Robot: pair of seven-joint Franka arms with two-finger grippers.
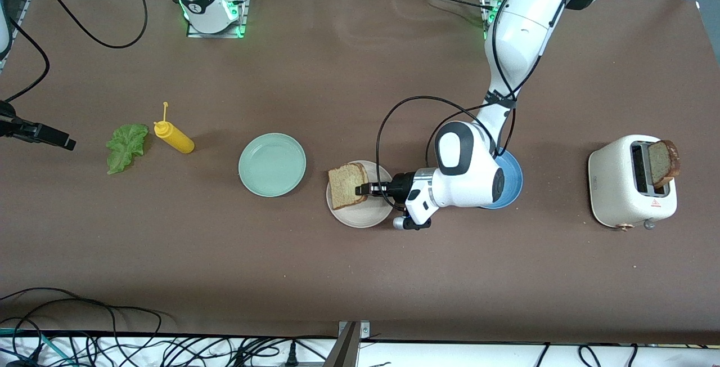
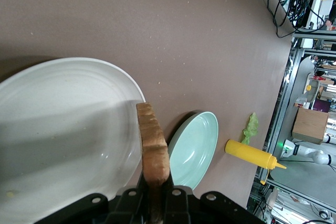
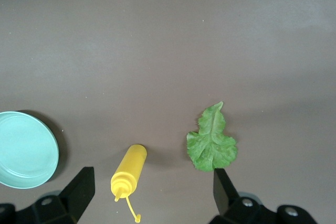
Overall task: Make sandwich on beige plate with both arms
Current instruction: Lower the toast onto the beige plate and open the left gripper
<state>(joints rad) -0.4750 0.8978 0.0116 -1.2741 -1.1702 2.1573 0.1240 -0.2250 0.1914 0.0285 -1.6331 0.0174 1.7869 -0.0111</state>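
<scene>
Front view: left hand (image 1: 360,189) grips bread slice (image 1: 347,185) by one edge over beige plate (image 1: 360,213); right hand (image 3: 152,184) spread.

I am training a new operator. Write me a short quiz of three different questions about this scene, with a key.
1. True or false: the left gripper is shut on a bread slice over the beige plate.
2. Which thing lies nearest the lettuce? A) the toaster B) the yellow bottle C) the blue plate
3. Fill in: the second slice stands in the ____.

Key: 1 true; 2 B; 3 toaster. The right gripper hangs open above the lettuce and the bottle, at the right arm's end of the table.
</scene>
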